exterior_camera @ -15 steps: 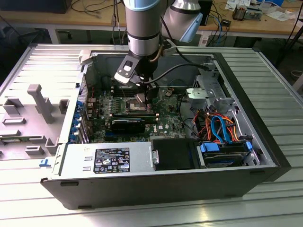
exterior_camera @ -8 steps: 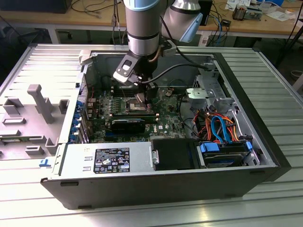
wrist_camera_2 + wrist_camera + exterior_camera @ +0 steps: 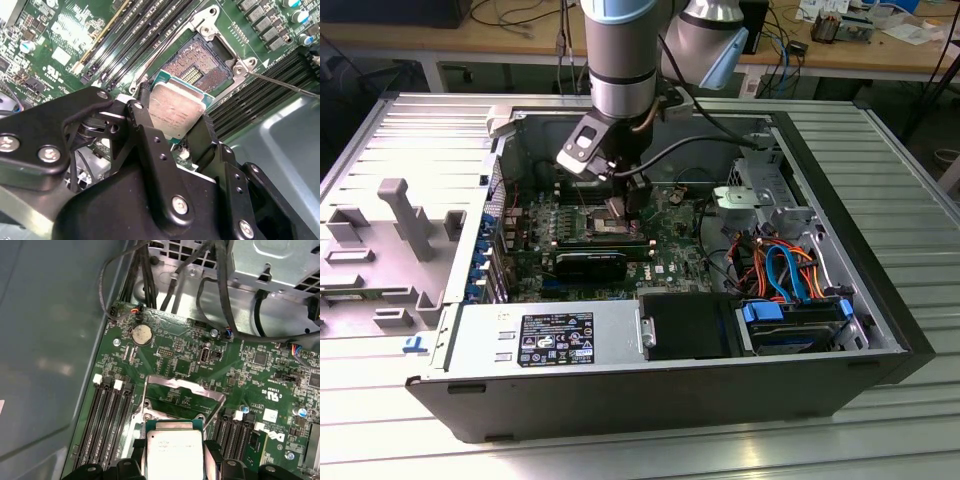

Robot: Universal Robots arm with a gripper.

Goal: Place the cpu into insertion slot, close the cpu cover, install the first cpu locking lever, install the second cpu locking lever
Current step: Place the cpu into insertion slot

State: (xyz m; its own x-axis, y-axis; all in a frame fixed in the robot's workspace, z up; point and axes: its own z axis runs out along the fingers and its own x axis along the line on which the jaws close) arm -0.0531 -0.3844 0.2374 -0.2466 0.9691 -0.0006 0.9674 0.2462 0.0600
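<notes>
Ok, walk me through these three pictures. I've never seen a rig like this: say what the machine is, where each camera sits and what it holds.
The machine is a robot arm reaching down into an opened computer case lying on its side. The exterior view comes from a camera standing off the arm; both wrist views come from cameras riding near the gripper. Its two black fingers pinch the cpu, a small silver-topped chip, close to the insertion slot on the green motherboard. The slot's pins are bare and the cpu cover is flipped open.
</notes>
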